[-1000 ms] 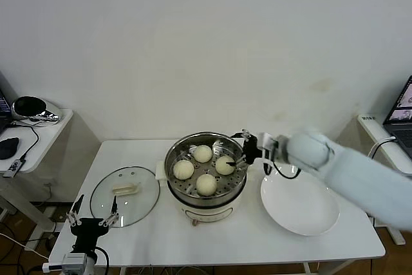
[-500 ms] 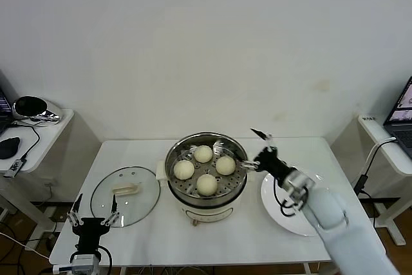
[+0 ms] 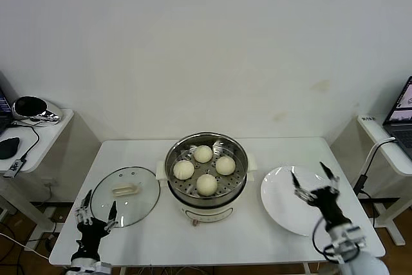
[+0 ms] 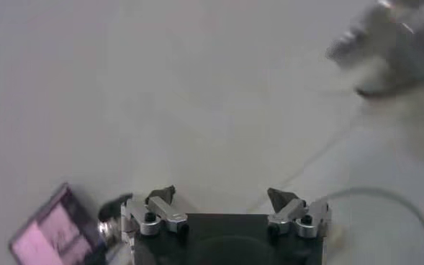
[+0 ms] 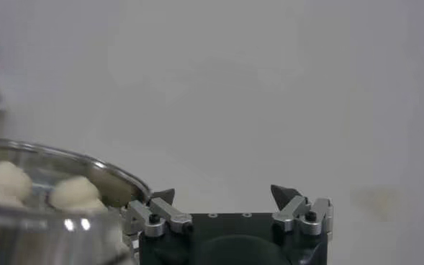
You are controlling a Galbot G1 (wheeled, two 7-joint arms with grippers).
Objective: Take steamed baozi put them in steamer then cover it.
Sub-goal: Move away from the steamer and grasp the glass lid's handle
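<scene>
Inside the steamer (image 3: 206,192) sit four baozi (image 3: 206,184); the cover (image 3: 125,195) lies on the counter (image 3: 225,236) beside the released left tool (image 3: 95,214). Right tool (image 3: 315,181), released, hovers over the plate (image 3: 283,214). A glancing grip on the cover's handle could let the glass slip.

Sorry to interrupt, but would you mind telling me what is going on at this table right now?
All four baozi sit in the steamer, and the white plate is bare. The right gripper hangs open and empty over that plate. The left gripper waits open at the table's near edge by the glass cover, which lies on the table, not yet on the steamer.
</scene>
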